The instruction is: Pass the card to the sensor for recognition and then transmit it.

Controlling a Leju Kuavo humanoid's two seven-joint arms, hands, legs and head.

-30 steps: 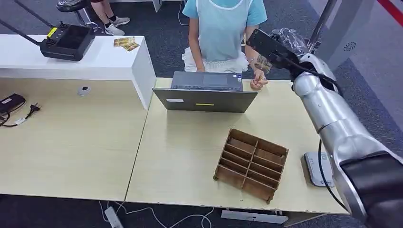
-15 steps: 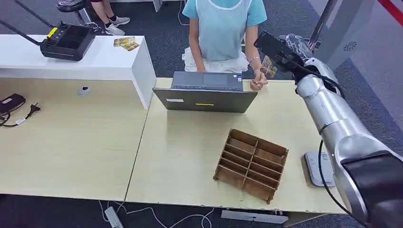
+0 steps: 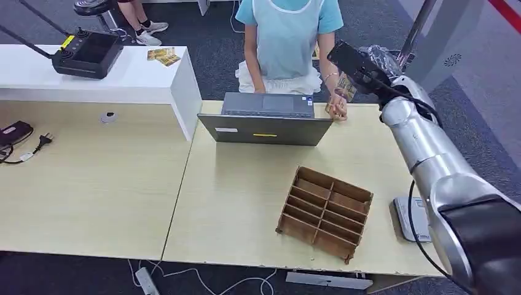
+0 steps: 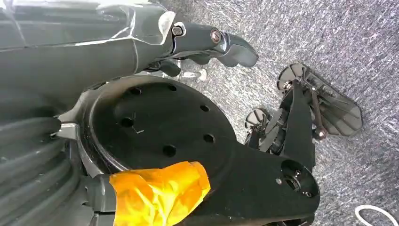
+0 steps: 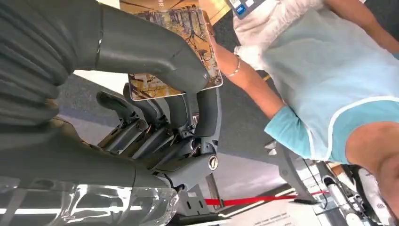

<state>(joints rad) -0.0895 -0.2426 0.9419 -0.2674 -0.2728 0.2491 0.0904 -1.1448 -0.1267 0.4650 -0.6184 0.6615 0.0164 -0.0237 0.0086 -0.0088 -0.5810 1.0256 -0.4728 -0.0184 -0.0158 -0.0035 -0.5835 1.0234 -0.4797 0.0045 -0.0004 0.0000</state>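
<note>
The wooden table bears a laptop, divider box and sensor.

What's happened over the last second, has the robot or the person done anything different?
Little. The right hand drifted slightly toward the table's right side, then settled; it keeps pinching the card near the person's hand, which stays on the table. The laptop, wooden organizer and sensor have not moved.

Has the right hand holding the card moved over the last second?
Yes, slightly: the right hand with the card has drifted rightward, away from the laptop.
</note>
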